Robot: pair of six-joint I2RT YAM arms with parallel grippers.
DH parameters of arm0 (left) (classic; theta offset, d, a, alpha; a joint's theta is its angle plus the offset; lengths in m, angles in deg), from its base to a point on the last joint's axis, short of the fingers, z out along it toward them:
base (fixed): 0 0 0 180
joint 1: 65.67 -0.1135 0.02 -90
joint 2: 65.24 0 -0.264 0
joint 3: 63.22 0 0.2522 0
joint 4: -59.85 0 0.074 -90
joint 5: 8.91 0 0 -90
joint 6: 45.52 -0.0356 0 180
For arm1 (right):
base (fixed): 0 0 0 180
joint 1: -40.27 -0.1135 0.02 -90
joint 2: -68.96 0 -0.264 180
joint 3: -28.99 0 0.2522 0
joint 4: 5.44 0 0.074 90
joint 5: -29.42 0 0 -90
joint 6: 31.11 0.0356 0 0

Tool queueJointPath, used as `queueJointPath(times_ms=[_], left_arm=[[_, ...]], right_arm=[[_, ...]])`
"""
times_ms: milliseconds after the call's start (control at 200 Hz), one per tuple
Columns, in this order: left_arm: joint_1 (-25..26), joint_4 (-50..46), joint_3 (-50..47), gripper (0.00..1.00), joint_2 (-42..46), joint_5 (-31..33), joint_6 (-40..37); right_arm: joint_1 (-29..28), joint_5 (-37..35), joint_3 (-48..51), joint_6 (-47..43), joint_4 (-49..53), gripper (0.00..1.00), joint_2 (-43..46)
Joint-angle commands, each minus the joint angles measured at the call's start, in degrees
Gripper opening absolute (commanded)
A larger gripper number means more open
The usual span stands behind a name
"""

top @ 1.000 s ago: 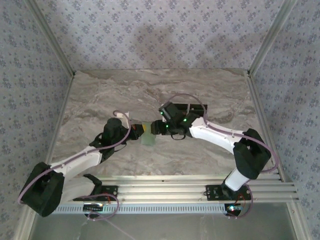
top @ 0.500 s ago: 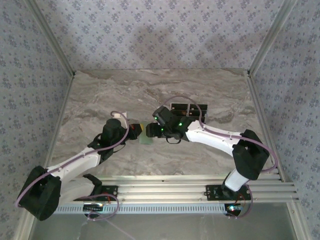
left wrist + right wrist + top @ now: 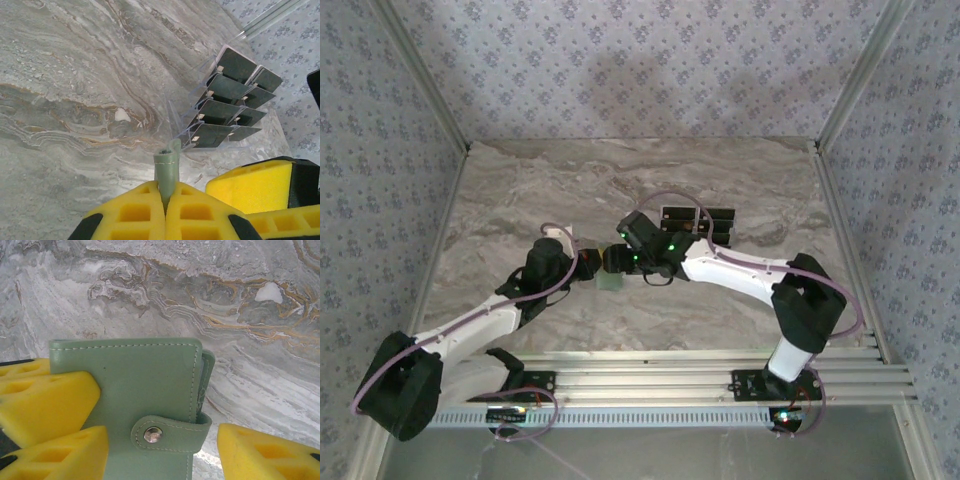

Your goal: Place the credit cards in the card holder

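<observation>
Centrally over the grey marbled table (image 3: 520,190), the pale sage-green soft rectangular card holder (image 3: 612,281) is found between the two arms. The jaws of the left gripper (image 3: 166,195) are pressed shut on one edge of the card holder, which is seen edge-on and upright in the left wrist view. Whether the card holder touches the table cannot be told.

The jaws of the right gripper (image 3: 163,440) are spread wide. Its yellow foam fingers (image 3: 265,455) are set on either side of the card holder's flat face, and the finger on the tab side is kept apart from it. The small closing tab with a metal snap (image 3: 153,434) is fastened around the card holder's edge.

The thin dark rectangular credit cards (image 3: 225,87) are stood upright in the slots of a clear plastic rack (image 3: 180,120) on the table. In the top view the rack is seen just beyond the right arm's wrist, apart from both grippers.
</observation>
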Motion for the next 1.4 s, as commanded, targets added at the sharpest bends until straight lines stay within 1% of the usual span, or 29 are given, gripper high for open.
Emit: queueJointPath(times_ms=[0, 335, 575, 610, 690, 715, 720, 725, 770, 934, 1234, 1394], left_arm=[[0.38, 2.46, 1.95, 0.00, 0.58, -1.20, 0.98], [0.39, 2.76, 1.97, 0.00, 0.54, -0.85, 1.41], [0.50, 2.85, 1.92, 0.00, 0.36, -1.01, 1.67], [0.47, 2.91, 1.98, 0.00, 0.39, -1.07, 1.63], [0.57, 2.96, 1.99, 0.00, 0.41, -1.11, 1.67], [0.55, 3.00, 1.99, 0.00, 0.41, -1.10, 1.71], [0.56, 3.01, 1.99, 0.00, 0.41, -1.10, 1.75], [0.56, 3.01, 1.99, 0.00, 0.41, -1.06, 1.78], [0.57, 3.07, 1.99, 0.00, 0.49, -1.07, 1.81], [0.65, 2.95, 1.99, 0.00, 0.58, -0.79, 1.85], [0.74, 2.77, 1.12, 0.00, 0.74, 0.15, 1.96], [0.78, 2.84, 0.46, 0.00, 0.35, 0.29, 1.87]], right_arm=[[-0.15, -0.11, 1.76, 1.37, -0.82, 0.59, -1.19], [-0.18, 0.97, 4.83, 2.14, -3.91, 0.58, -0.26], [-0.33, 1.94, 4.34, 1.87, -6.78, 0.58, -1.06], [-0.36, 1.68, 3.87, 1.74, -6.23, 0.56, -1.51], [-0.31, 0.71, 3.18, 1.73, -4.67, 0.44, -2.18], [-0.30, 0.29, 3.10, 1.65, -4.09, 0.38, -2.37], [-0.30, 0.29, 3.10, 1.65, -4.09, 0.38, -2.37], [-0.27, 0.13, 3.10, 1.65, -3.90, 0.36, -2.38], [-0.17, -0.64, 3.18, 1.65, -3.27, 0.27, -2.48], [0.38, -2.32, 4.81, 1.07, -1.84, 0.00, -1.38], [3.26, -3.47, 8.96, 0.80, 0.59, 0.00, 2.80], [3.79, -2.56, 9.74, -0.93, 0.35, 0.00, 4.58]])
